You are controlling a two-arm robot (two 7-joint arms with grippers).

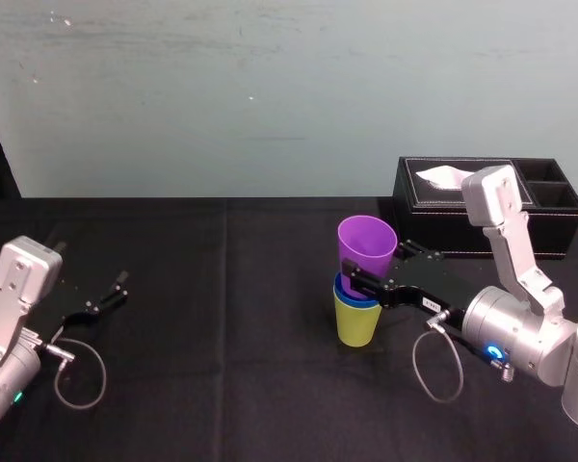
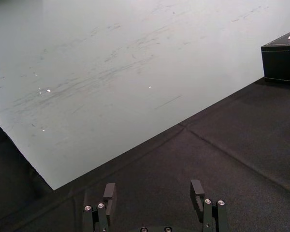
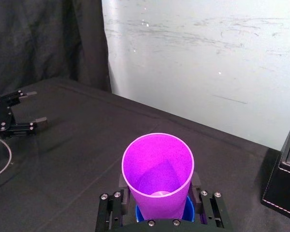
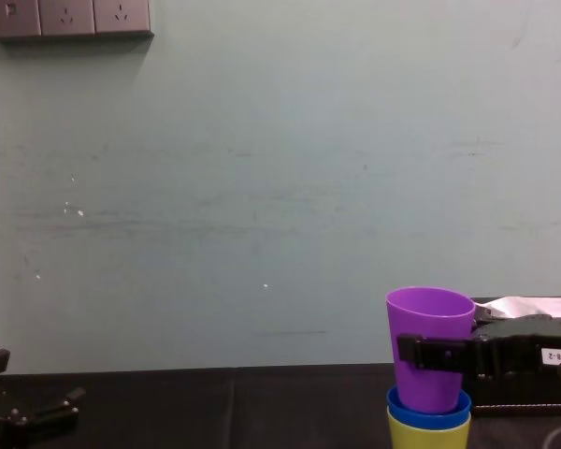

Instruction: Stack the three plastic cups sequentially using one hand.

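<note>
The purple cup (image 1: 366, 245) stands upright inside the blue cup (image 1: 341, 288), which is nested in the lime-yellow cup (image 1: 356, 325) on the black table. My right gripper (image 1: 352, 279) reaches in from the right, one finger on each side of the purple cup's lower half, shut on it. In the right wrist view the purple cup (image 3: 158, 169) sits between the fingers (image 3: 120, 193), the blue cup's rim (image 3: 188, 210) just below. The chest view shows the stack from the side: purple cup (image 4: 430, 318), blue cup (image 4: 428, 413), yellow cup (image 4: 428, 437). My left gripper (image 1: 116, 287) rests open at the far left.
A black tissue box (image 1: 482, 192) with white tissue stands behind the right arm at the table's back right. A pale wall rises behind the table. Loose cable loops (image 1: 77, 375) lie beside the left arm. Bare black cloth lies between the arms.
</note>
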